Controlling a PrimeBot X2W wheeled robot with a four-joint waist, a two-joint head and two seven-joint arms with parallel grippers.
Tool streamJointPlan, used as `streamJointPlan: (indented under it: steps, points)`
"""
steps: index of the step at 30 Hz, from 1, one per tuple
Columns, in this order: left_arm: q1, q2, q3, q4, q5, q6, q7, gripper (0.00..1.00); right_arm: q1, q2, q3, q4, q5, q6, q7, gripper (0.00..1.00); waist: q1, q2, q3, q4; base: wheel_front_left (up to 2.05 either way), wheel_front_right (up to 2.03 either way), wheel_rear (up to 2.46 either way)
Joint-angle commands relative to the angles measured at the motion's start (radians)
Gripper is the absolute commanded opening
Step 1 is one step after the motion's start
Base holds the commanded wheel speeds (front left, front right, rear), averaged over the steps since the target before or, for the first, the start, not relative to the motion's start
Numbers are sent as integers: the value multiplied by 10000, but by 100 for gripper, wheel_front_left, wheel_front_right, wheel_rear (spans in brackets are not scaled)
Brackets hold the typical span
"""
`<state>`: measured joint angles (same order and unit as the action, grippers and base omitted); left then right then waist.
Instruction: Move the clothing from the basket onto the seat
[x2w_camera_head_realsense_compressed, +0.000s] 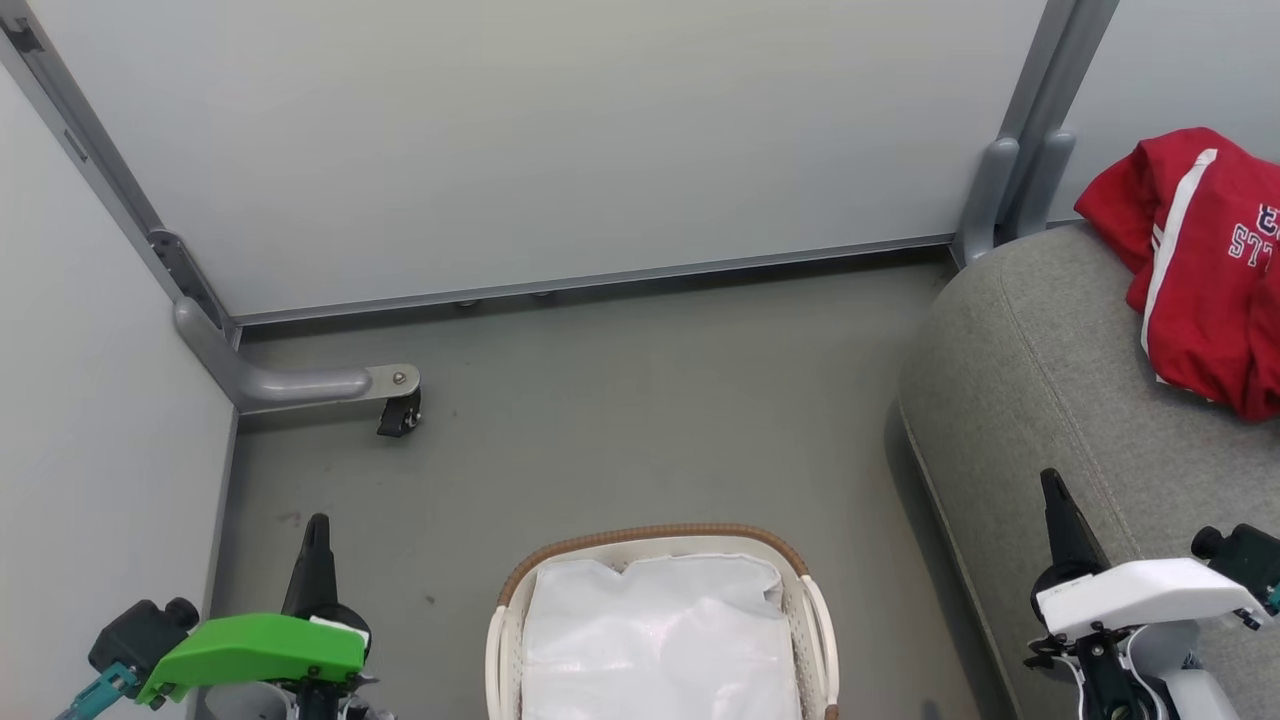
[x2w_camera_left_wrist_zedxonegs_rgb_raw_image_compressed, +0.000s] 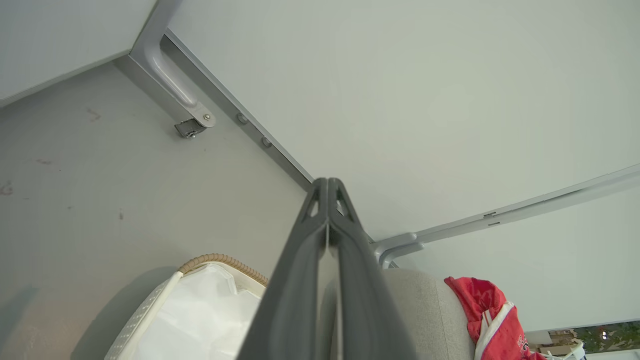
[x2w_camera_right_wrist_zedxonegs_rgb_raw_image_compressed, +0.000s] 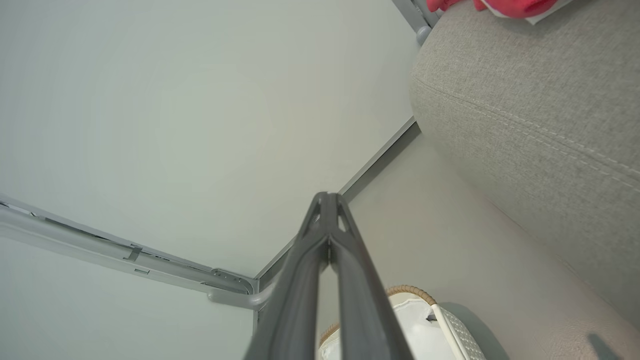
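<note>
Left tool (x2w_camera_head_realsense_compressed: 317, 530): low left, dark fingers pressed together, empty, pointing up.
Right tool (x2w_camera_head_realsense_compressed: 1052, 490): low right, fingers together, empty, by the large grey fabric seat (x2w_camera_head_realsense_compressed: 1030, 360).
Clothing: red white-striped soft garment (x2w_camera_head_realsense_compressed: 1200, 270) on the seat's far right.
Basket: small oval white plastic basket (x2w_camera_head_realsense_compressed: 650, 533), brown woven rim, between the tools.
Open room: grey floor (x2w_camera_head_realsense_compressed: 620, 400) beyond the basket.

Grey floor (x2w_camera_head_realsense_compressed: 640, 420): smooth, with a few dark scuffs on the left. The white basket (x2w_camera_head_realsense_compressed: 652, 534) with a brown woven rim stands on it at bottom centre, cut off by the frame edge. A white liner (x2w_camera_head_realsense_compressed: 660, 640) covers its inside. The grey fabric seat (x2w_camera_head_realsense_compressed: 1040, 380) stands on the floor to the right, near the basket, with a strip of floor between them. The red clothing (x2w_camera_head_realsense_compressed: 1200, 270) lies bunched on the seat top at far right, showing white stripes and white-and-navy lettering. A grey partition foot (x2w_camera_head_realsense_compressed: 310, 383) with a black caster (x2w_camera_head_realsense_compressed: 400, 412) rests on the floor at far left.
</note>
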<state>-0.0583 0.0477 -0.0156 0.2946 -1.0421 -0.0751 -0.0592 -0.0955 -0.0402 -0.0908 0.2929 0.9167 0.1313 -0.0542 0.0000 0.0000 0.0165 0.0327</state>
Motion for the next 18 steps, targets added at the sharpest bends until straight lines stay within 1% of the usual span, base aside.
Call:
streamJointPlan:
  steps: [1,18]
  points:
    - [-299,53,89,-151,-264,-62,74,0,-149,-73,-44,-159,327,-3,67,0,0,0,-2,-6,0,0,0]
    - [-384,59,443,-263,-1865,-223,564,0,-161,-91,-106,-267,2259,-5,551,0,0,0,-33,-80,0,0,0]
